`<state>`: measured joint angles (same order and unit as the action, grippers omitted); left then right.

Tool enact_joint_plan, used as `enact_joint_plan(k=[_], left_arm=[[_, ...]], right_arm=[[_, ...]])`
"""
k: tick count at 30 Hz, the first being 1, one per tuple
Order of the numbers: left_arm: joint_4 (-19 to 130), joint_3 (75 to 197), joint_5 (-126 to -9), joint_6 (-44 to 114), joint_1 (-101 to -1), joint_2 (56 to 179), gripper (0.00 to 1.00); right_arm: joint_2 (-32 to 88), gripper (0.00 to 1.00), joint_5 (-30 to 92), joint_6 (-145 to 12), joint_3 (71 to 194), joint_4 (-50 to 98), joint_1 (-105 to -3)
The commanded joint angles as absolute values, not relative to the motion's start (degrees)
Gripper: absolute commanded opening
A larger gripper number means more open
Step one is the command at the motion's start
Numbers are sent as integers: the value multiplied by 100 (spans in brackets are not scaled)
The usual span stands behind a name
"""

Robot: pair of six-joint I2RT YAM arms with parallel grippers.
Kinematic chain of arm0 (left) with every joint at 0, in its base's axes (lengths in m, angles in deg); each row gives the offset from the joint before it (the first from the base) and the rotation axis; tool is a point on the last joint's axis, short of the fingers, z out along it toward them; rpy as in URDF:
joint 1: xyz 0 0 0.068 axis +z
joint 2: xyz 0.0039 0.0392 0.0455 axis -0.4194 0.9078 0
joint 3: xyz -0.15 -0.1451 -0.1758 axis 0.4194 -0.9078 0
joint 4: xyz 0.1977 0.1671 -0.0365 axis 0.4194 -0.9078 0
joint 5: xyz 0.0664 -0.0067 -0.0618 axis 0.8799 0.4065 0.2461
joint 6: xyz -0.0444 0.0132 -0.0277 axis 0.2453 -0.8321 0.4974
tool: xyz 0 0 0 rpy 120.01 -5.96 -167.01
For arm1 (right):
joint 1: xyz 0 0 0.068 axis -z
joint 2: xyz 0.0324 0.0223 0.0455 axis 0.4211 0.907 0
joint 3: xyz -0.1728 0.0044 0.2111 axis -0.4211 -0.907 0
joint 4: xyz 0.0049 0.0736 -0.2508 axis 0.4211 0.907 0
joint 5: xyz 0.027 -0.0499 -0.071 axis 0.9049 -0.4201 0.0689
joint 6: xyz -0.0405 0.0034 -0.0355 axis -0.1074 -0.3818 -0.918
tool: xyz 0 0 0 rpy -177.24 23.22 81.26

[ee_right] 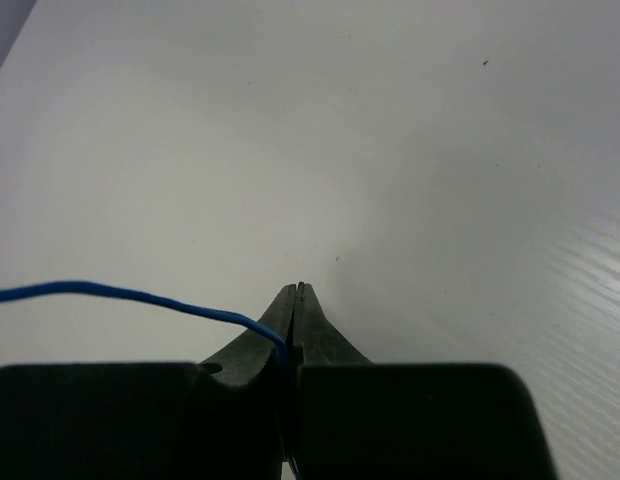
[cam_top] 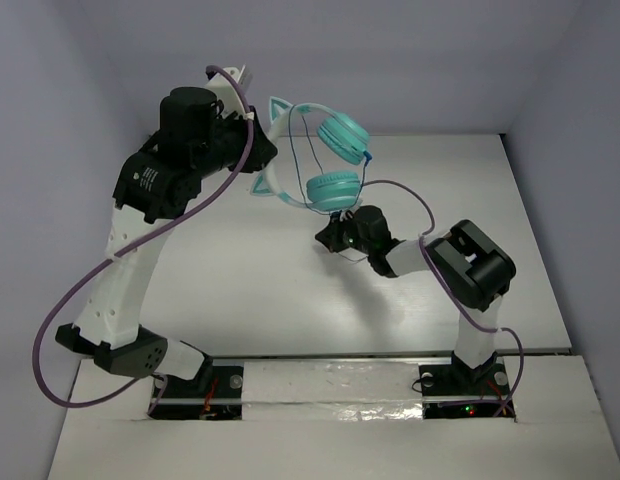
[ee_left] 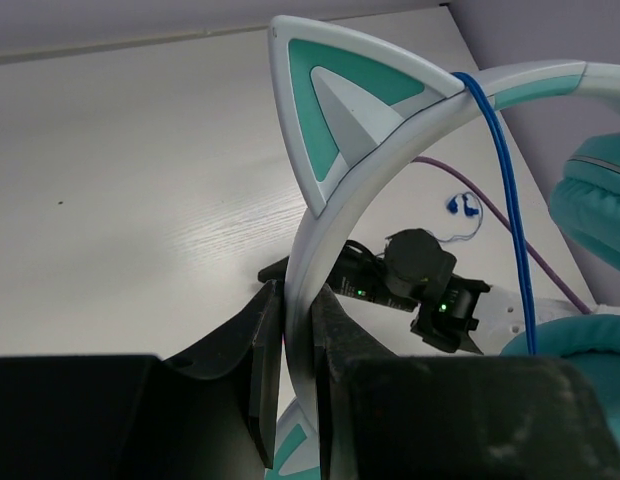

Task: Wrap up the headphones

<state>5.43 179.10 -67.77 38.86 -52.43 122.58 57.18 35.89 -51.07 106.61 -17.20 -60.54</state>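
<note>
We are mid-wrap. The small headphones (cam_top: 333,187), with two round teal ear cups and cat ears, hang in the air, carried by their pale curved plastic headband (ee_left: 390,150), which we take as our reference.

Our left gripper (ee_left: 298,335) is pressed together on that headband, pinching its thin edge just below one cat ear. The thin blue cord (ee_left: 507,200) runs over the top of the headband beside that ear and drops down past the cups.

Below the headband, on its near side, our right gripper (ee_right: 295,300) has its black fingers closed tight on the cord, which comes in from the side and disappears between the tips. The white table (cam_top: 240,280) lies beneath the headband. No part of the headphones appears to rest on it, though we cannot follow the plug end.

We judge the step in hand to be laying a turn of cord. Next we would need to carry the pinched cord around the headband under light tension, while the left grip holds steady.
</note>
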Motion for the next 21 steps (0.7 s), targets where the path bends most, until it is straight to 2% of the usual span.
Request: enact_joint_plan(k=[1, 5, 12, 21], left_arm=[[1017, 17948, -6406, 4084, -5231, 12005, 0], [1526, 17676, -5975, 4286, -5231, 12119, 0], [1984, 17658, -5070, 4208, -5047, 12787, 0], [2670, 16938, -4550, 4128, -4493, 13165, 0]], right_arm=[[5609, 0, 3895, -4750, 10480, -2467, -6032], [5372, 0, 4107, -4310, 10102, -2688, -6259], [4476, 0, 3598, -4073, 9470, -2169, -6892], [3710, 0, 2833, -4029, 9513, -772, -8035]])
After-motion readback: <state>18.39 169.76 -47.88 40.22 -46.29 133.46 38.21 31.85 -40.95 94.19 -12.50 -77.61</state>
